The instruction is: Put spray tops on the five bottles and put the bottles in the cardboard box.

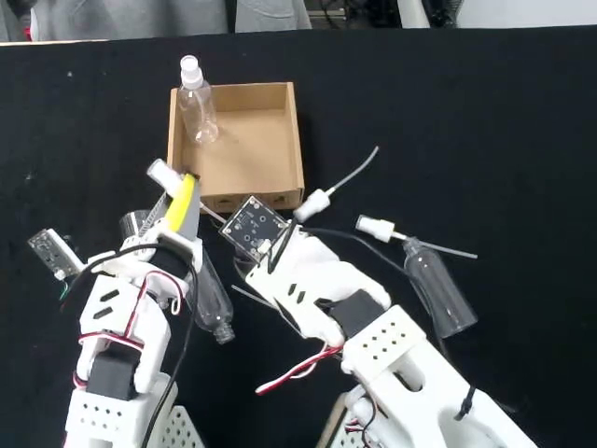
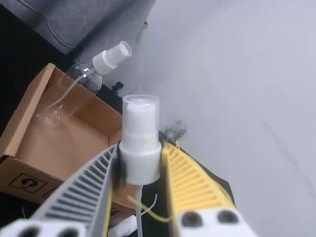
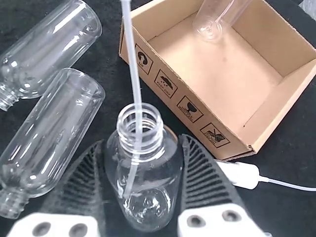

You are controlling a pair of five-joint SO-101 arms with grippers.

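Observation:
My left gripper (image 2: 140,148) is shut on a white spray top (image 2: 140,140), whose thin tube hangs down. In the high view the left gripper (image 1: 173,191) holds it just in front of the cardboard box (image 1: 280,103). The tube (image 3: 131,59) runs into the open neck of a clear bottle (image 3: 140,170). My right gripper (image 3: 142,145) is shut on that bottle and holds it upright. One capped bottle (image 1: 198,103) leans in the box's far left corner. Two uncapped bottles (image 3: 47,44) (image 3: 47,138) lie beside the held one.
Two loose spray tops (image 1: 317,201) (image 1: 376,227) lie on the black table right of the box. Another bare bottle (image 1: 438,285) lies further right. The right arm's body (image 1: 373,336) covers the front middle of the table.

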